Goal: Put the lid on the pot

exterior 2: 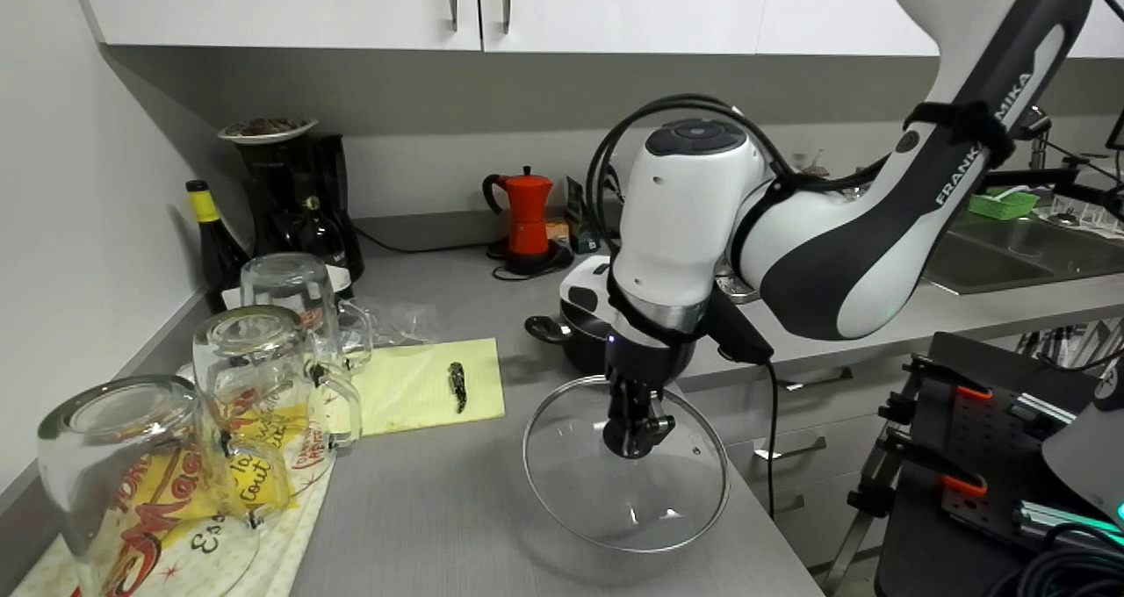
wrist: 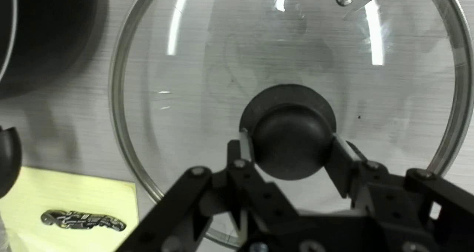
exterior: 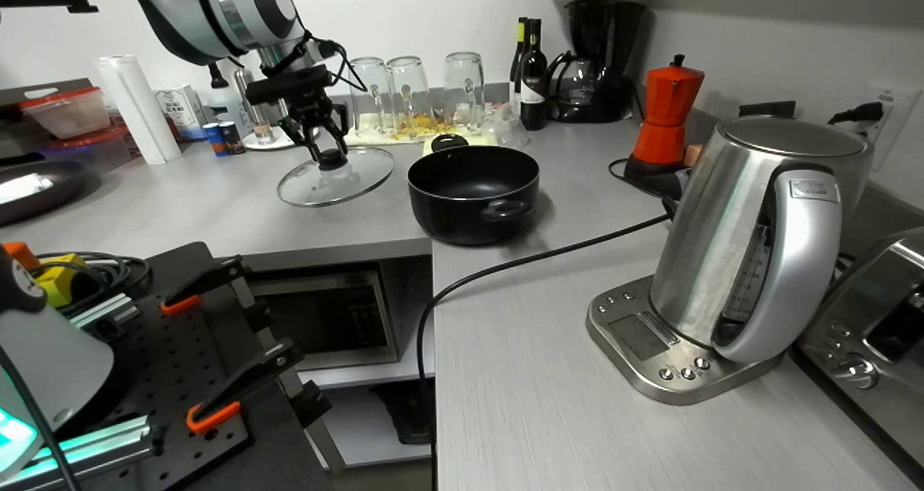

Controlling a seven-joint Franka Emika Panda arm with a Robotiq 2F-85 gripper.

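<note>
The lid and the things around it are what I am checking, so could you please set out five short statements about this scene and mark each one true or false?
1. The lid has its knob between the fingers. True.
2. The pot is black, and the moka pot is red. True.
3. The lid covers the pot. False: the lid is off to the side, and the pot is open at the top.
4. Three glass mugs stand upside down. True.
5. The lid is opaque. False: it is clear, and the counter shows through it in the wrist view.
</note>
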